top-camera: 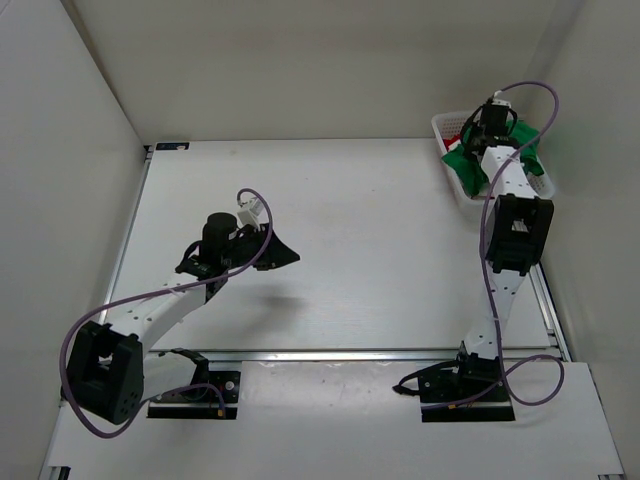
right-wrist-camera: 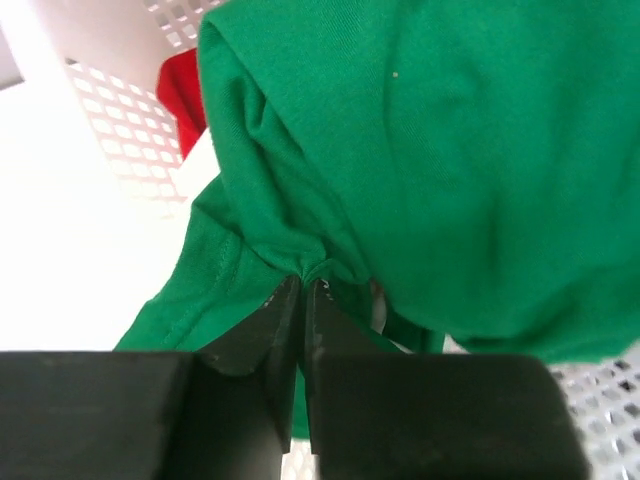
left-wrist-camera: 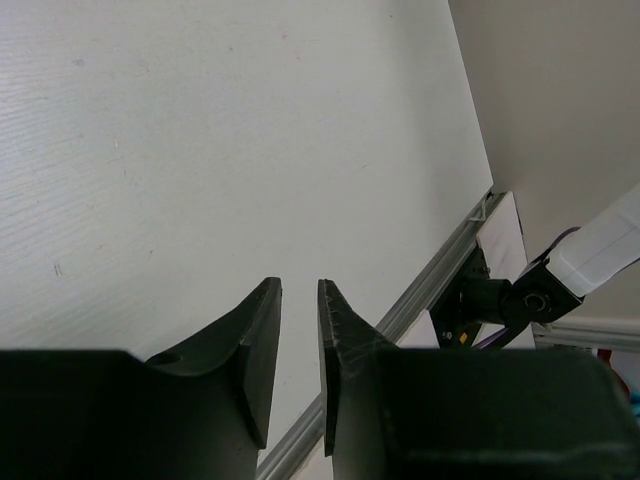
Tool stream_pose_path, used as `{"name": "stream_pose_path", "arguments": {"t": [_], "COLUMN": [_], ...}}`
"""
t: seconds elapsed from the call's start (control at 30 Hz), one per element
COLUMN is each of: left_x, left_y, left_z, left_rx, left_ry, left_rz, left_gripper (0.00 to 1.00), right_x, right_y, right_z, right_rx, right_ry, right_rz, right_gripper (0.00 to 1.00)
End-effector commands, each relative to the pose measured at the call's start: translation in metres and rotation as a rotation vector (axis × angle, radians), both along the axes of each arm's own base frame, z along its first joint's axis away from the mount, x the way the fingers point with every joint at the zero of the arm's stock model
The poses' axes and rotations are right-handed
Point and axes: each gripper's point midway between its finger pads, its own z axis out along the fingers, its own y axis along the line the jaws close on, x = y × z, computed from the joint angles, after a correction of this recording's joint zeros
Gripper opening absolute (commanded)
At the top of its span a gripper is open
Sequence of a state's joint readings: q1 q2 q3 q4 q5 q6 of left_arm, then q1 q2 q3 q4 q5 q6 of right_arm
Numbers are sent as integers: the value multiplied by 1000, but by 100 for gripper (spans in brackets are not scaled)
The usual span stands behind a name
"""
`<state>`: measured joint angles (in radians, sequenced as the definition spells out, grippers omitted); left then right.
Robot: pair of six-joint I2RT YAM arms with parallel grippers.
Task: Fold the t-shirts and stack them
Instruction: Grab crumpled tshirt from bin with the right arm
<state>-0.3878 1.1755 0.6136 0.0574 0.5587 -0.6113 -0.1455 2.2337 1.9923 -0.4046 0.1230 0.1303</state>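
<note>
The green shirt (right-wrist-camera: 420,150) is pinched by the right gripper (right-wrist-camera: 303,290) inside the two-o'clock basket (right-wrist-camera: 120,130); lifting out is required next. The left gripper (left-wrist-camera: 298,300) is narrowly parted, empty.

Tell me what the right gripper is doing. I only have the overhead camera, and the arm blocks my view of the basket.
Observer: On the right wrist camera, the right gripper is shut on a bunched fold of the green t-shirt.
Operator: Anything else in there?
Observer: A red t-shirt shows beyond the green one, against the wall of the white mesh basket.
Operator: And the left gripper?
Observer: The left gripper holds nothing. Its jaws stand a narrow gap apart above the bare table.
</note>
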Motion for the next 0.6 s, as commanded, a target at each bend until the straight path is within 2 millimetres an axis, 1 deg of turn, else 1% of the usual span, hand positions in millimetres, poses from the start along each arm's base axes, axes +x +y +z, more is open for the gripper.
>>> {"name": "stream_pose_path", "arguments": {"t": [0.0, 0.07, 0.1, 0.13, 0.17, 0.2, 0.23, 0.27, 0.3, 0.33, 0.37, 0.4, 0.43, 0.47, 0.5, 0.53, 0.57], "left_x": [3, 2, 4, 3, 4, 5, 10, 9, 12, 13, 16, 19, 22, 25, 26, 31, 33], "left_y": [-2, -4, -4, -5, -5, -4, 1, 0, 4, 6, 9, 11, 16, 22, 25, 34, 40], "left_z": [3, 3, 8, 12, 15, 19, 22, 28, 29, 32, 38, 41, 46, 50, 55, 56, 61], "left_rx": [-3, -2, -6, -8, -9, -11, -11, -21, -22, -19, -22, -26, -37, -45, -51, -56, -63], "left_ry": [-25, -21, -29, -37, -43, -45, -48, -50, -46, -41, -60, -65, -71, -76, -87, -84, -97], "left_rz": [3, -3, 0, -3, 0, 3, 24, 22, 30, 39, 55, 69, 89, 110, 120, 153, 168], "left_gripper": [32, 31, 33, 32, 32, 33, 33, 33, 33, 34, 34, 34, 33, 33, 34, 34, 34], "right_x": [-6, -18, -29, -41, -47, -65, -82, -92, -107, -129, -142, -153, -174, -190, -210, -220, -243], "right_y": [-7, -3, 1, 10, 15, 27, 43, 52, 70, 90, 107, 126, 151, 187, 192, 217, 238], "right_z": [121, 159, 188, 215, 228, 265, 296, 314, 340, 373, 387, 410, 436, 449, 470, 481, 501], "right_rx": [-16, -11, -6, -1, -2, 4, 19, 18, 17, 17, 17, 24, 27, 61, 48, 57, 79], "right_ry": [-228, -285, -331, -377, -402, -468, -528, -563, -613, -671, -696, -746, -807, -841, -899, -939, -1001], "right_rz": [-39, -30, -23, -8, 9, 41, 79, 106, 147, 194, 235, 278, 340, 448, 469, 522, 573], "right_gripper": [0, 0, 0, 0, 0, 0, 0, 0, 0, 0, 0, 0, 0, 0, 0, 0, 0]}}
